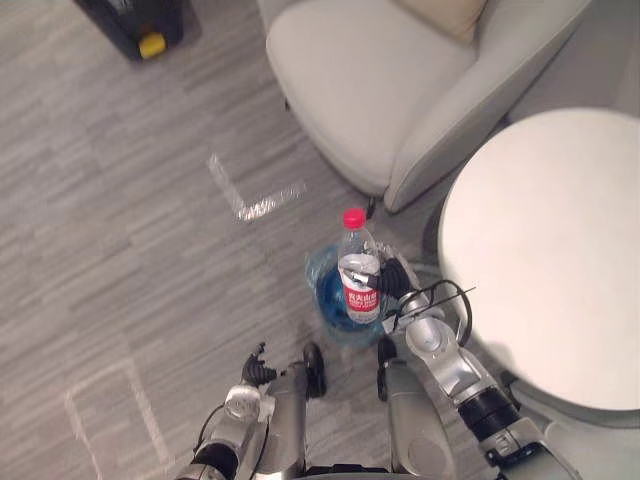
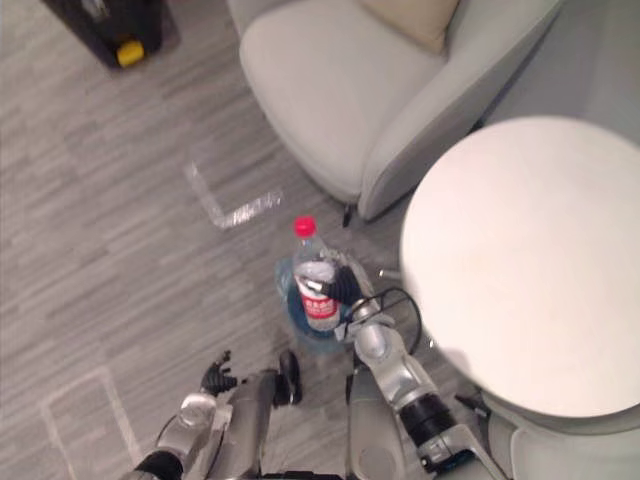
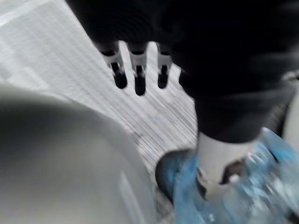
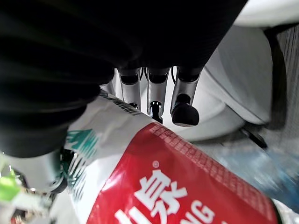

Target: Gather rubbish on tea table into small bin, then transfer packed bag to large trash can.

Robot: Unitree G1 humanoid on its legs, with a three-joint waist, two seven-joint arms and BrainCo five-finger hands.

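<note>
- One clear bottle [image 1: 359, 268] with a red cap is being gripped around its labelled middle by the right robot hand [image 1: 395, 280], whose fingers are curling round it.
- Its long axis is being held roughly upright, cap end up, apparently over the small bin [image 1: 326, 298].
- That bin, lined with a blue bag, is standing on the floor near the round white counter [image 1: 560, 250].
- The bottle's base is being pointed at the bin's mouth, so a short lowering and release is being judged the next need.
- The left robot hand [image 1: 258, 368] is being carried low, farther from the bin, with fingers relaxed and empty.
</note>
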